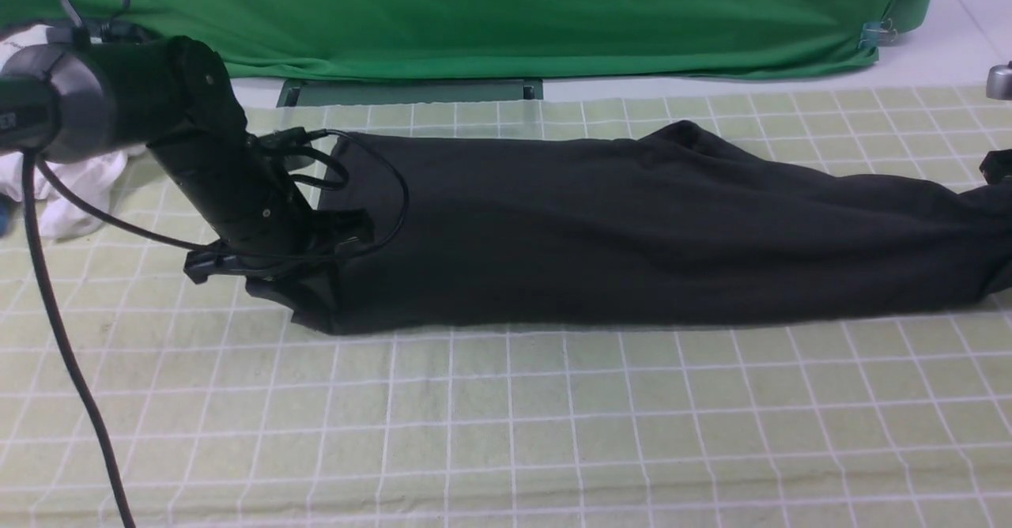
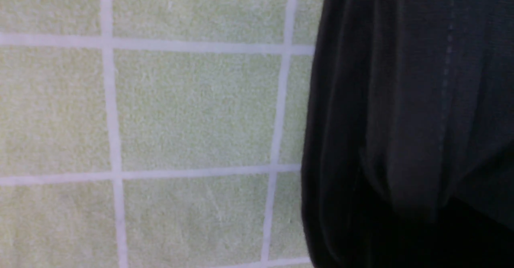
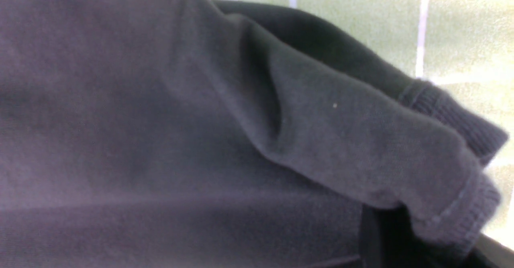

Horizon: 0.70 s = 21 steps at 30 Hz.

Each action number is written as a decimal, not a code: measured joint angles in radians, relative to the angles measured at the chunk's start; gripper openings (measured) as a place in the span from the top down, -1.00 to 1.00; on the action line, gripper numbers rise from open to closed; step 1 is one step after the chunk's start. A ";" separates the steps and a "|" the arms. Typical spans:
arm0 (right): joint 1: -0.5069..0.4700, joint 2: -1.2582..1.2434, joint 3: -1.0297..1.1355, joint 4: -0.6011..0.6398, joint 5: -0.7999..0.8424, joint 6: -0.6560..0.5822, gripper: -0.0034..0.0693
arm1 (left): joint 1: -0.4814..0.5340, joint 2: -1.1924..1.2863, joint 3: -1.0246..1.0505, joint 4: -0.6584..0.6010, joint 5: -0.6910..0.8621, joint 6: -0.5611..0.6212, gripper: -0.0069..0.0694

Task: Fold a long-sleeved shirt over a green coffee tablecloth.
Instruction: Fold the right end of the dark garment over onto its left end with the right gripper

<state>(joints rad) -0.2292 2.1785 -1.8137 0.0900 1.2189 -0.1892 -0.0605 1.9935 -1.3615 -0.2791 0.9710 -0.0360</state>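
- Long-sleeved shirt support: the green coffee tablecloth [image 1: 506, 433] lies flat, with much bare grid in front of the garment. The step in hand is probably an end-to-end fold. Use this free area, and do not drag the cloth into wrinkles.
- Long-sleeved shirt [image 1: 632, 235]: it lies on the tablecloth's far half as a long, narrow, dark band that runs from the left arm to the front view's right edge. The right end sits higher and bunched. Level both ends first, and keep the long edges parallel to the grid lines.
- Left gripper [image 1: 304, 291]: it sits at the band's left near corner, against the fabric. The jaws are dark against the dark cloth, and the left wrist view shows the shirt's edge beside the grid. It is closing on the fabric. Confirm that every layer is caught before lifting.
- Right gripper [image 1: 998, 166]: a dark part shows at the shirt's right end, and the jaws are closed on the fabric there.
- Ribbed cuffs [image 3: 453, 111]: they stick out at the shirt's right end. Tuck them inside the fold so that they do not trail out.
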 joint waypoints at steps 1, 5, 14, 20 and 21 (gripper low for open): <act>0.000 -0.001 0.005 0.000 -0.001 0.000 0.79 | 0.000 -0.001 0.000 0.000 0.011 0.012 0.68; 0.000 -0.049 0.072 -0.004 -0.009 -0.003 0.79 | 0.000 -0.020 0.005 0.012 0.085 0.023 0.71; -0.033 -0.318 0.411 -0.021 -0.010 -0.003 0.79 | -0.029 -0.311 0.273 0.010 0.102 0.036 0.71; -0.069 -0.509 0.611 -0.047 -0.033 -0.010 0.79 | -0.084 -0.480 0.504 -0.026 -0.025 0.016 0.71; -0.071 -0.525 0.623 -0.048 -0.037 -0.010 0.79 | -0.088 -0.485 0.526 -0.029 -0.045 0.015 0.70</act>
<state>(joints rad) -0.3006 1.6538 -1.1907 0.0423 1.1815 -0.1996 -0.1490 1.5090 -0.8356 -0.3079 0.9259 -0.0212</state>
